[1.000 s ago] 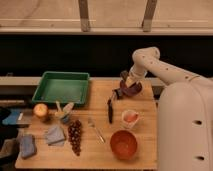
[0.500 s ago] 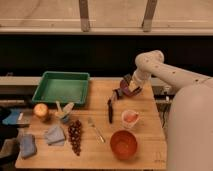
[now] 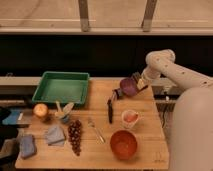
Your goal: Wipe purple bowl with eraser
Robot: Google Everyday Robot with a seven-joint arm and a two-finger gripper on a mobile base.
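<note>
The purple bowl [image 3: 128,86] is at the back right of the wooden table [image 3: 145,155], tilted so its round face turns toward the camera. My gripper [image 3: 139,82] is at the bowl's right rim, at the end of the white arm that reaches in from the right. A small dark block, which looks like the eraser [image 3: 117,93], lies just left of the bowl, apart from the gripper.
A long black-handled utensil [image 3: 110,111] lies in front of the bowl, beside a pale cup with pink inside [image 3: 130,118]. The orange bowl [image 3: 123,144] is near the front. A green tray [image 3: 62,88], grapes [image 3: 75,135], a fork [image 3: 95,130] and blue cloths [image 3: 55,135] fill the left.
The arm's wrist has swung to the right and the gripper has shifted a little right along the bowl. The dark block and the other objects have stayed put.
</note>
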